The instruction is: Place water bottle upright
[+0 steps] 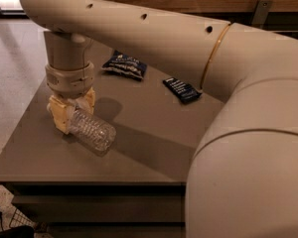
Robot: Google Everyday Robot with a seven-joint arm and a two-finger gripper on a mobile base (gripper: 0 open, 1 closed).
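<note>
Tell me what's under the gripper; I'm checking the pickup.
The water bottle lies on its side on the table, one end beneath the gripper. Its clear ribbed body sticks out to the lower right; the covered end cannot be seen.

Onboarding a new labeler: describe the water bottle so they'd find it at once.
On the grey-brown table, look at the near-left part as the camera sees it, where the gripper reaches down. The water bottle lies on its side there, one end at the gripper. It is the only clear, ribbed item; the blue snack bag and dark packet farther back are flat and opaque.
</note>
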